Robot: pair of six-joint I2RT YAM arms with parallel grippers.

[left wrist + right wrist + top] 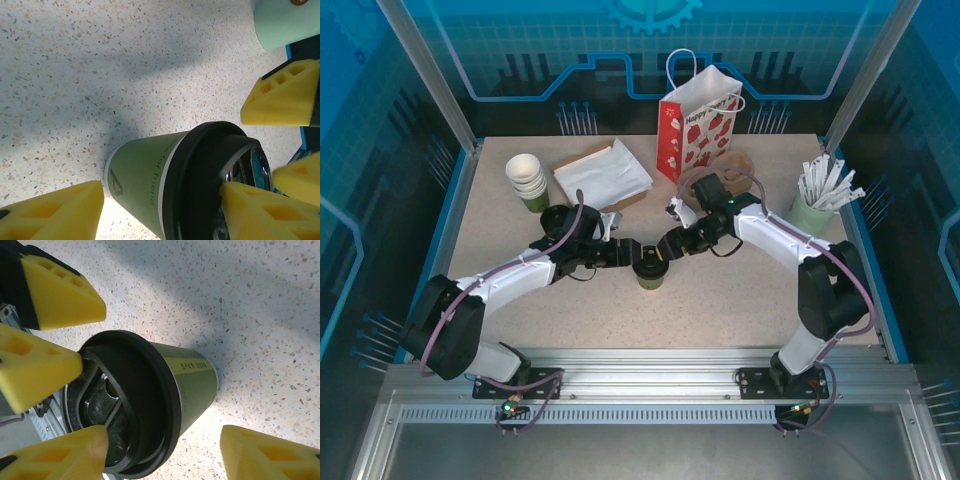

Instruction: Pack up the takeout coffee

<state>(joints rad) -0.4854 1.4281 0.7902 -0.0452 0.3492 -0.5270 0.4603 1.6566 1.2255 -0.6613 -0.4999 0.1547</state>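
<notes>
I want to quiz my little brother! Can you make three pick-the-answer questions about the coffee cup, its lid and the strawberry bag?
1. Where is the coffee cup? A) far left corner B) between the left claw and right claw C) far right corner
2. What colour is its lid? A) black B) white C) red
3. How is the strawberry bag? A) lying flat B) standing up C) crumpled
Answers: 1 B, a claw flanks each side; 2 A, plainly black up close; 3 B, its handles point up.

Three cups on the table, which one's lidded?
The olive-green cup at front centre: black lid. The white cup stack and the pale green stick cup are open-topped.
</notes>
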